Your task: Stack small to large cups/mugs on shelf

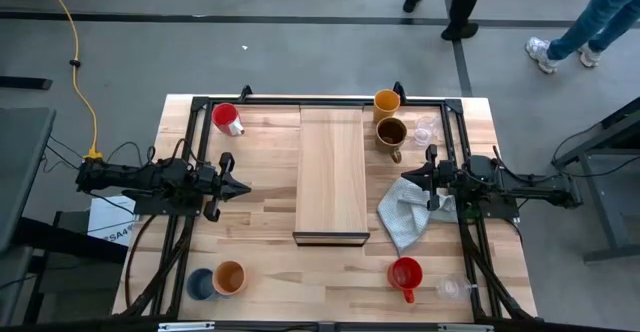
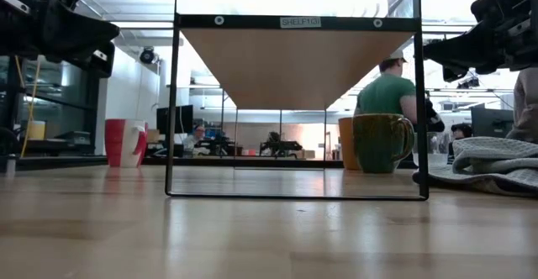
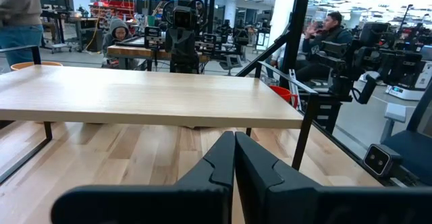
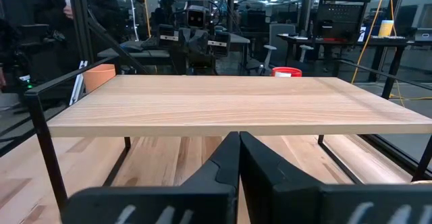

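Note:
The pale wooden shelf (image 1: pixel 332 172) stands on thin black legs in the middle of the table. At the far side stand a red mug (image 1: pixel 226 118), an orange cup (image 1: pixel 387 102), an olive-brown mug (image 1: pixel 391 132) and a clear glass (image 1: pixel 426 130). Near the front edge stand a blue cup (image 1: pixel 200 283), an orange cup (image 1: pixel 230 277), a red mug (image 1: pixel 405 275) and a clear glass (image 1: pixel 452 288). My left gripper (image 1: pixel 243 187) is shut and empty, left of the shelf. My right gripper (image 1: pixel 405 179) is shut and empty, right of the shelf.
A pale grey cloth (image 1: pixel 410 212) lies crumpled on the table under and beside my right gripper. A black frame (image 1: pixel 330 102) runs along the table's far and side edges. People stand and sit in the room beyond the table.

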Available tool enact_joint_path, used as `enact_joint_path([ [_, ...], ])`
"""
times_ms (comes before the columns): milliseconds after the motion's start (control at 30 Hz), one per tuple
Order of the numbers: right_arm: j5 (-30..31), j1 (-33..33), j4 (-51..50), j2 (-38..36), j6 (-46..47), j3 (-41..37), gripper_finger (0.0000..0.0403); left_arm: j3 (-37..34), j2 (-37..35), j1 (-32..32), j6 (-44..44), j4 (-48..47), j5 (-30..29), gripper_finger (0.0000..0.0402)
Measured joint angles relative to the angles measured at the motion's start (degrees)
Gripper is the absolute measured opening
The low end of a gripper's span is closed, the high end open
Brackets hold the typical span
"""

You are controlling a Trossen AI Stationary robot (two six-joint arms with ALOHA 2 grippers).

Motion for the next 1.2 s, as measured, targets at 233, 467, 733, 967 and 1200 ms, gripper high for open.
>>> enact_joint_path([
  [233, 0.00, 0.00, -0.01, 0.00, -0.01, 0.00, 0.0000, 0.00, 0.00, 0.00, 0.00, 0.00, 0.00, 0.0001],
  [467, 0.00, 0.02, 0.01, -0.01, 0.02, 0.00, 0.0000, 0.00, 0.02, -0.02, -0.01, -0.02, 0.00, 0.0001],
  [733, -0.02, 0.02, 0.01, -0.01, -0.01, 0.00, 0.0000, 0.00, 0.00, -0.01, 0.00, -0.01, 0.02, 0.0001],
  [967, 1.55, -0.14, 10.65, 0.11, -6.32, 0.00, 0.0000, 0.00, 0.01, 0.00, -0.01, -0.01, 0.00, 0.0001],
  [1200, 1.27, -0.15, 53.26, -0.05, 2.27, 0.88, 0.0000, 0.00, 0.00, -0.02, 0.00, 0.00, 0.00, 0.0001],
])
